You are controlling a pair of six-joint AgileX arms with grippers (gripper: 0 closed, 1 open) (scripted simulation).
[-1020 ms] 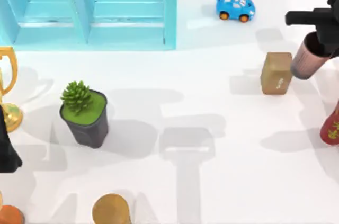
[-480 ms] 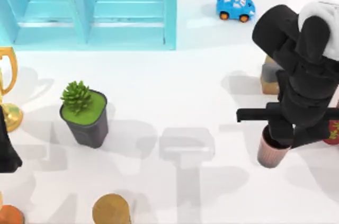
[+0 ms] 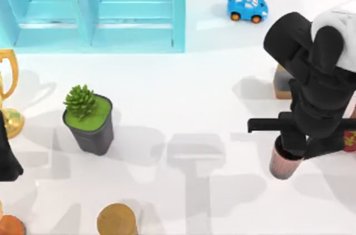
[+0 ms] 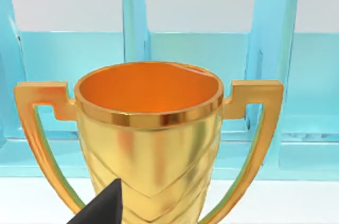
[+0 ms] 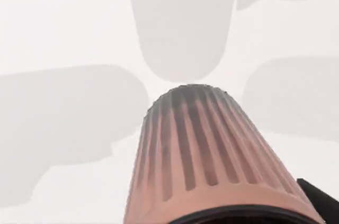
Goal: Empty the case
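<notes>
The light-blue case [image 3: 178,13] stands at the back left of the table, its three compartments facing the front; in the left wrist view the case [image 4: 265,49] rises behind a gold trophy [image 4: 148,128]. My right gripper [image 3: 293,147] is at the front right, shut on the rim of a ribbed pink cup [image 3: 283,165] that hangs below it. In the right wrist view the cup [image 5: 206,150] hangs over bare white table. My left gripper [image 3: 6,157] is parked at the left edge, just in front of the trophy [image 3: 8,79].
A potted succulent [image 3: 89,118] stands at mid left. A blue toy car [image 3: 247,7] sits at the back, right of the case. A tan block [image 3: 282,84] is half covered by my right arm. A red object [image 3: 350,139] is at the right edge, and a tan round thing [image 3: 117,219] and an orange one [image 3: 10,226] at the front left.
My right arm swung from the far right edge toward the front with the cup in its grip, then nearly stopped. It now covers part of the tan block. The left arm is still.
</notes>
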